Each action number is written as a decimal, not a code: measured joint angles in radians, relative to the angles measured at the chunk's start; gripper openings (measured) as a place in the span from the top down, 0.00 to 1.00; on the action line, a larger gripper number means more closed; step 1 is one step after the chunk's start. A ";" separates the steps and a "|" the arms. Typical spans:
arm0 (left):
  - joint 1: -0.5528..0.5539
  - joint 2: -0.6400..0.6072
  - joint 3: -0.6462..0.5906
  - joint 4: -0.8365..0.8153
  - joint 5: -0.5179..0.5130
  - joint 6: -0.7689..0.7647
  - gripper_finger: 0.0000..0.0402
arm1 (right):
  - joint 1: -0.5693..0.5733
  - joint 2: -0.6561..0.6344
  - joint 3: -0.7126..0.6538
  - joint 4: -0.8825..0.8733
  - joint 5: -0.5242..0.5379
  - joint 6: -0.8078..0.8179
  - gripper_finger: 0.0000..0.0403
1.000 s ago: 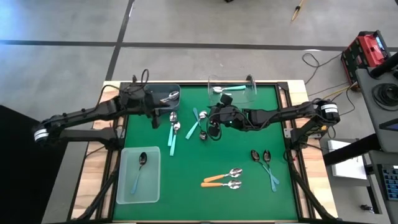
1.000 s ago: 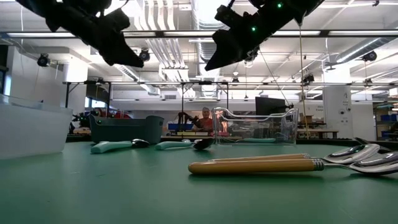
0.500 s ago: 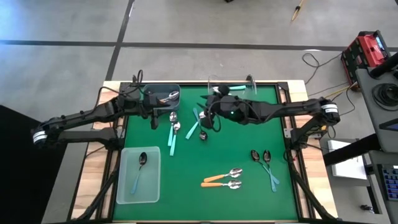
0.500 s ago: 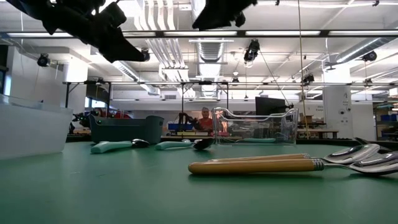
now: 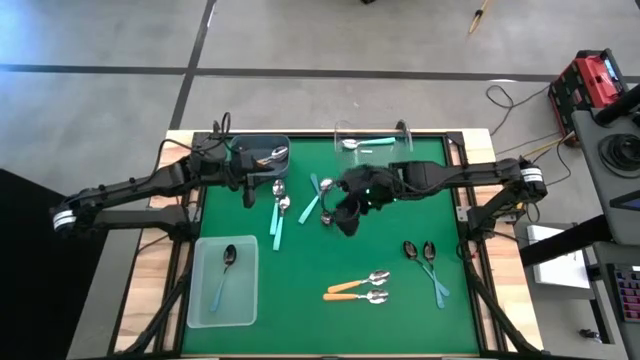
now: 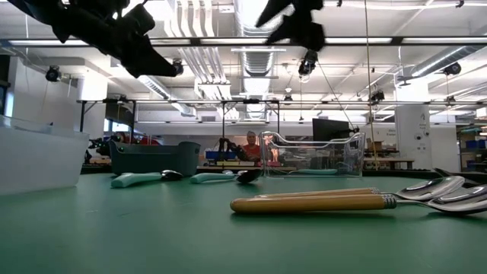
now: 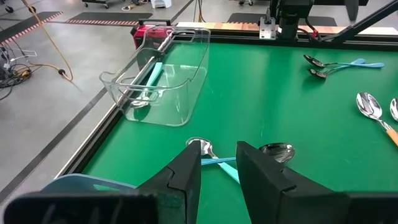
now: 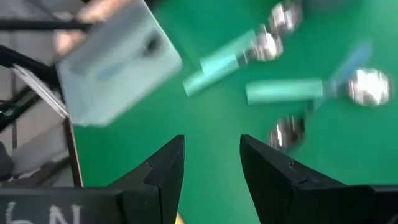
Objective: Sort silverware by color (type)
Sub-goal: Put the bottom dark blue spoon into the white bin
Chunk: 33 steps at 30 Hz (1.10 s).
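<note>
Here, right gripper (image 5: 345, 222) spread and empty above the green mat (image 5: 400, 310), just beside the loose teal-handled spoons (image 5: 322, 197). Best lowered straight over one handle, fingers astride it, clear of neighbouring bowls. Beyond, clear bin (image 5: 375, 143) already holding a teal spoon. Left gripper (image 5: 248, 192) narrowly parted, empty, waiting near the dark bin (image 5: 262, 152). Orange-handled spoons (image 5: 358, 287) close together.
</note>
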 joint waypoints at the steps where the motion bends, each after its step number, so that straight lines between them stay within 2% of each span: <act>1: 0.000 0.000 -0.002 0.003 0.000 -0.002 0.79 | 0.010 0.000 -0.004 -0.039 0.000 0.035 0.64; 9: -0.002 0.000 -0.009 0.004 0.000 -0.046 0.79 | 0.086 0.000 -0.007 -0.378 -0.036 0.314 0.64; 14: -0.046 -0.006 -0.054 0.065 0.000 -0.100 0.79 | 0.156 0.006 -0.007 -0.504 -0.071 0.438 0.64; 23: -0.183 -0.084 -0.153 0.214 0.001 -0.125 0.79 | 0.291 0.008 -0.080 -0.531 -0.069 0.619 0.64; 33: -0.197 -0.248 -0.142 0.224 0.001 -0.125 0.79 | 0.432 0.005 -0.278 -0.531 -0.125 0.821 0.64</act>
